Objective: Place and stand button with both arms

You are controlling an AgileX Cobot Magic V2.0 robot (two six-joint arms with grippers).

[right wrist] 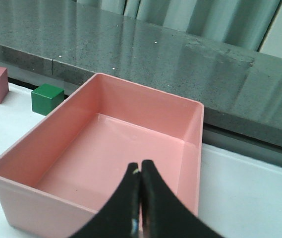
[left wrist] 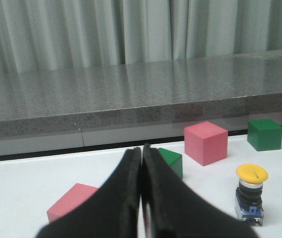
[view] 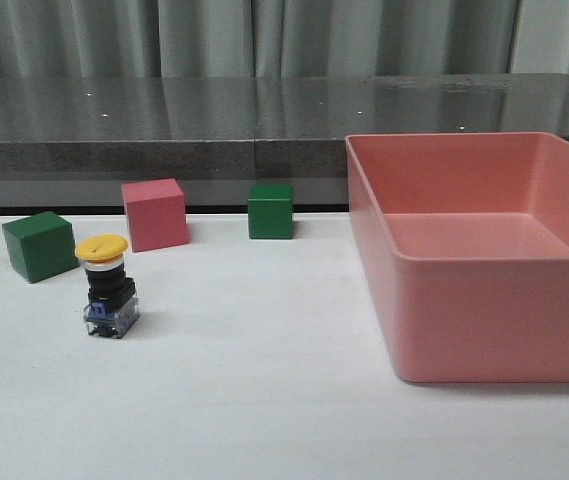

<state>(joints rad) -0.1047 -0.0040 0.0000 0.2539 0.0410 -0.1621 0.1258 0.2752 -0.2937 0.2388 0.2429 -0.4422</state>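
The button (view: 108, 285) stands upright on the white worktop (view: 264, 400) in the front view, yellow cap up and clear-blue base down, at the left side. A green cube (view: 39, 245) sits just behind it to the left, a pink cube (view: 155, 214) behind it to the right, and a second green cube (view: 270, 210) farther right. A large pink bin (view: 474, 255) fills the right side. No arm shows here.

In the left wrist view the left hand (left wrist: 141, 198) has its fingers pressed together, holding nothing. The button (left wrist: 251, 194) stands apart from it, untouched, with another pink cube (left wrist: 71, 201) lying close beside the fingers.

In the right wrist view the right hand (right wrist: 141, 208) is likewise closed and empty, poised above the bin (right wrist: 106, 158).
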